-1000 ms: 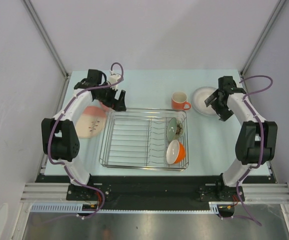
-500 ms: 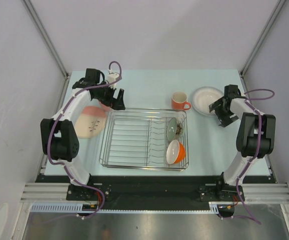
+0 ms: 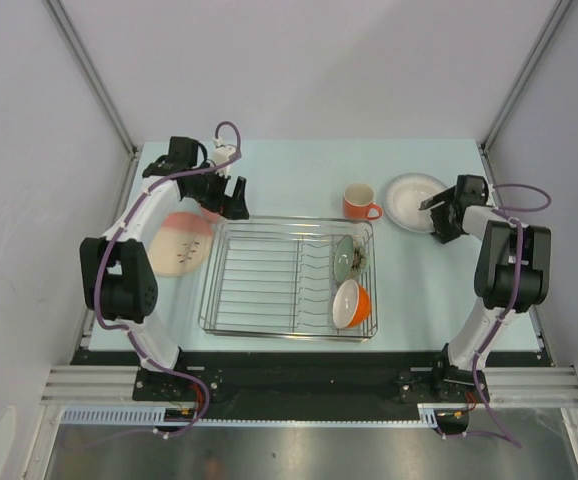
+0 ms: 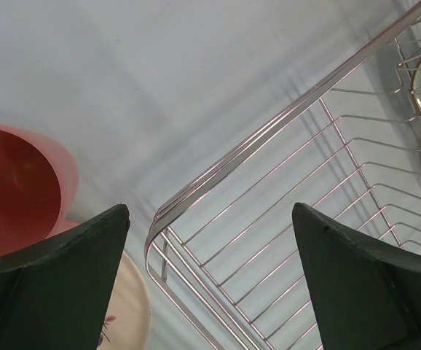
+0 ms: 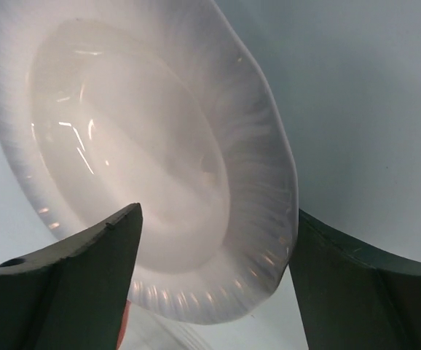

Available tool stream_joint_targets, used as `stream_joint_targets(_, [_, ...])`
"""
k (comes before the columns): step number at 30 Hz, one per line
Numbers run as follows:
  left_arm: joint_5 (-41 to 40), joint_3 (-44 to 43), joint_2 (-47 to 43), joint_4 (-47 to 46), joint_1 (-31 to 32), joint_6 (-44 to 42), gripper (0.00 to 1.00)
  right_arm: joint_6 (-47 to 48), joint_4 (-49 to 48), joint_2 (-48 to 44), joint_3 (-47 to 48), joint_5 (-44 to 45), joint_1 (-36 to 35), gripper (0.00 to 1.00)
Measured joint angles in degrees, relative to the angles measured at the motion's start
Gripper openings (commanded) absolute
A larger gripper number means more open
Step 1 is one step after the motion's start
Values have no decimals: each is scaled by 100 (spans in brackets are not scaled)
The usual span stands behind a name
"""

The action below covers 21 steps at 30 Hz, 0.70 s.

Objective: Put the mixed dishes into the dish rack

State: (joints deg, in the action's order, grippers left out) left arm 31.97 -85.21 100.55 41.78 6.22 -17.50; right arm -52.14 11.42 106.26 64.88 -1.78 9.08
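Dish rack location: centre of the worktop, long side running left to right.

**Surface and room**
- The worktop is pale blue-green and matt.
- Plain pale walls close it in on the left, far and right sides.
- Metal struts run down the two far corners.
- A ribbed metal rail crosses the near edge, behind the arm bases.

**Rack contents**
- Sage-green bowl: on edge among the tines, right end, far half.
- Orange white-lined bowl: on edge, right end, near half, with its white inside facing left.
- All other slots hold nothing.

**Dishes on the worktop**
- Orange handled mug: upright, just beyond the far right corner of the rack, with its handle pointing right.
- White plate: flat, to the right of the mug and apart from it.
- Leaf-patterned plate: flat, just left of the rack.
- Pink tumbler: at the far edge of that plate, largely hidden by the arm in the top view. Contact with the plate cannot be determined.

**Pincers**
- Left pincer: jaws spread wide and holding nothing, above the far left corner of the rack.
- Right pincer: jaws spread wide with the rim of the white plate between them. Contact with the rim cannot be determined.
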Motion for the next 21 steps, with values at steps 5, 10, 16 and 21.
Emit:
stream_joint_targets(5, [-7, 0, 0, -2, -4, 0, 100, -157, -647, 0, -326, -251, 164, 61])
stream_joint_targets(10, [-13, 0, 0, -2, -13, 0, 100, -254, -1001, 2, -562, -367, 258, 42])
stream_joint_targets(16, [-28, 0, 0, -2, -26, 0, 100, -411, -1263, 46, -728, -520, 317, 0])
stream_joint_targets(21, [-31, 0, 0, 0, -26, 0, 100, -501, -1934, 2, -702, -916, 330, 0])
